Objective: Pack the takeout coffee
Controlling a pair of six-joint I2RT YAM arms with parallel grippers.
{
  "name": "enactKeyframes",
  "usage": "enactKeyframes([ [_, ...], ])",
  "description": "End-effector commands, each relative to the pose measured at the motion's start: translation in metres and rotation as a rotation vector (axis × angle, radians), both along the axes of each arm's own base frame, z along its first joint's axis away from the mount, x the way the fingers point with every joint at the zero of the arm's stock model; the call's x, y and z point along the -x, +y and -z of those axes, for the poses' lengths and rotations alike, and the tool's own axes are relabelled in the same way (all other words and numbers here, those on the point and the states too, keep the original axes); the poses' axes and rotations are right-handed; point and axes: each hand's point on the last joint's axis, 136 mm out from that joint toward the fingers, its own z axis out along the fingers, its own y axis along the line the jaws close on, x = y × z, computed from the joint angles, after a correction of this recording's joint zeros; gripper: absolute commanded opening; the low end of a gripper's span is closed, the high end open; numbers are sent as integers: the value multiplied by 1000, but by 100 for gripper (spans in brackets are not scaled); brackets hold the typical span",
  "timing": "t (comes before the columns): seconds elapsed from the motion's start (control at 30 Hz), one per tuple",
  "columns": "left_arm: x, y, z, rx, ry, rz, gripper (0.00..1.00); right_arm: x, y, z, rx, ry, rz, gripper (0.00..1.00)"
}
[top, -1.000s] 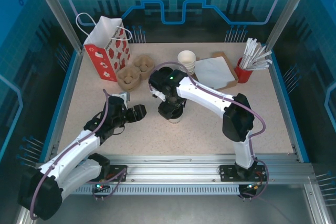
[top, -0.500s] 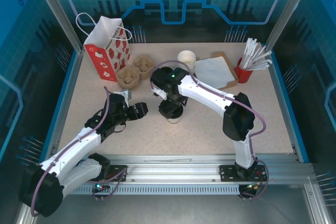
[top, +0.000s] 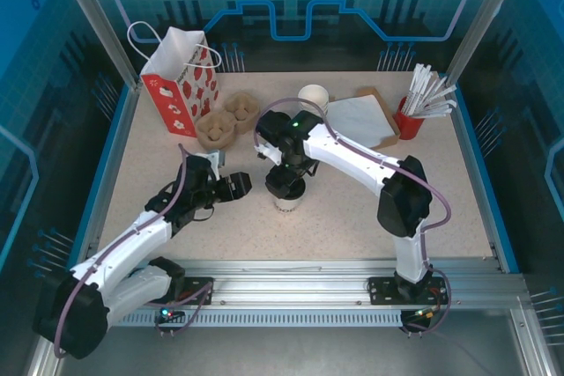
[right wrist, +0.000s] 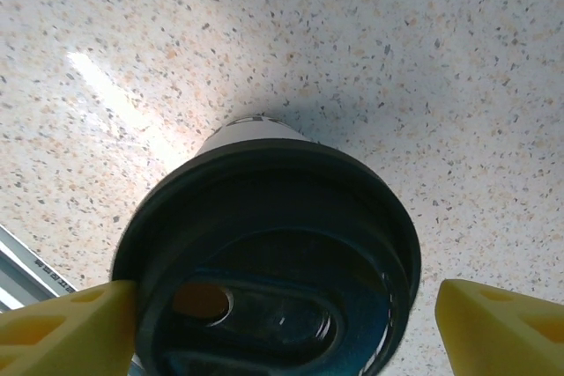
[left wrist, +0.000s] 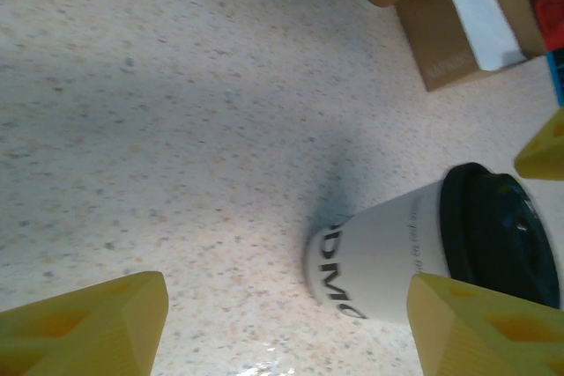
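A small white paper coffee cup with a round black plastic lid stands upright on the speckled beige table, near the middle and a little to the left. The right arm's jaws hang directly over it, apart, with one yellow fingertip at the lid's rim and the other clear of it on the opposite side. The left arm's jaws sit just left of the cup, well above the table. They are also spread wide with nothing between them, and the cup's printed side faces them. At the far left stands a red-and-white paper bag with handles, with a brown pulp cup carrier beside it. Further right are a stack of white paper cups and a red holder of white sticks.
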Motion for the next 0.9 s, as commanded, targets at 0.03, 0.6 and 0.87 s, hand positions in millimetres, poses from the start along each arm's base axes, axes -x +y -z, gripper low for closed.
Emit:
enactKeyframes([
  [0.03,-2,-35,-22,173,-18,118,69,2,-1,-13,-56,-3,-5,88],
  [0.6,2,-62,-14,254,29,226,75,10,-9,-40,-422,66,110,85],
  [0.87,-5,-80,-5,238,64,287,74,-3,-26,-15,-589,166,235,78],
])
